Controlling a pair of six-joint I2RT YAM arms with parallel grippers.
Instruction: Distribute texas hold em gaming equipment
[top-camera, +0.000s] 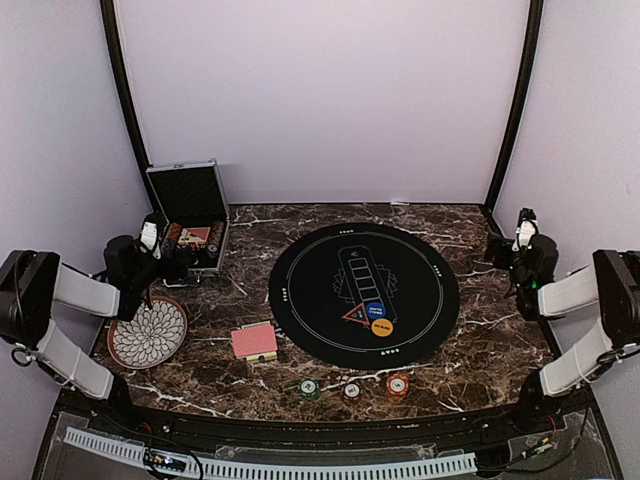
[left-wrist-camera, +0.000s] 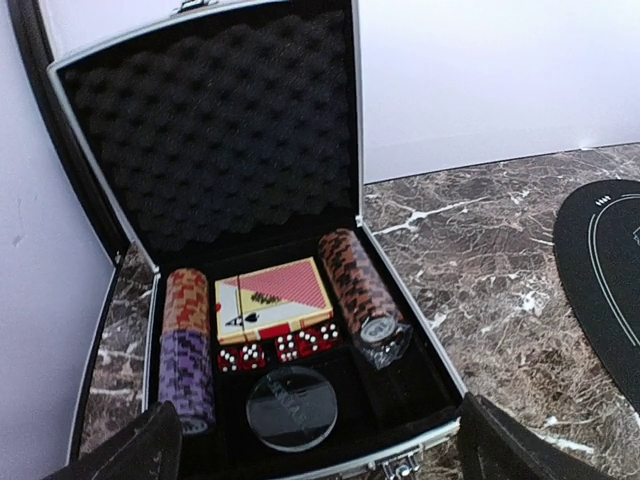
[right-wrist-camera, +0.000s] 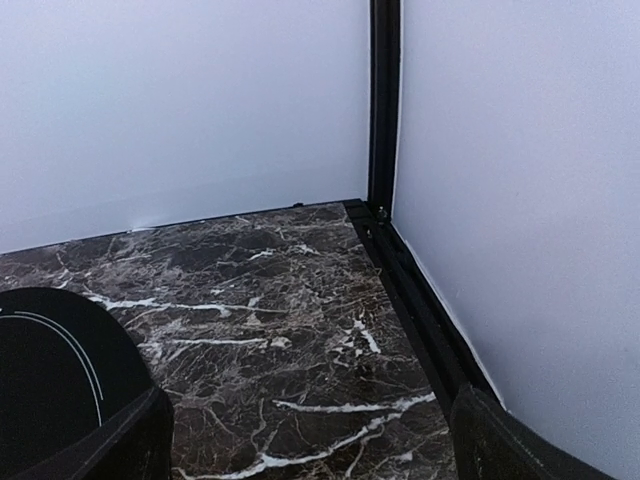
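A red-backed deck of playing cards (top-camera: 254, 341) lies on the marble near the front left. Green (top-camera: 310, 388), white (top-camera: 352, 390) and red (top-camera: 397, 384) poker chips sit in a row at the front edge. A red triangle (top-camera: 356, 315), a blue disc (top-camera: 376, 309) and an orange disc (top-camera: 382, 326) rest on the black round mat (top-camera: 364, 250). My left gripper (top-camera: 178, 255) (left-wrist-camera: 315, 462) hovers open in front of the open silver case (left-wrist-camera: 420, 335), holding nothing. My right gripper (top-camera: 505, 245) (right-wrist-camera: 310, 458) stands open over bare marble at the back right.
The case (top-camera: 190, 205) holds chip rows (left-wrist-camera: 187, 345), a card box (left-wrist-camera: 272, 298), red dice (left-wrist-camera: 290, 347) and a clear disc (left-wrist-camera: 291, 405). A white-patterned plate (top-camera: 148, 332) lies front left. Walls and a black frame post (right-wrist-camera: 383, 100) close off the table's back right corner.
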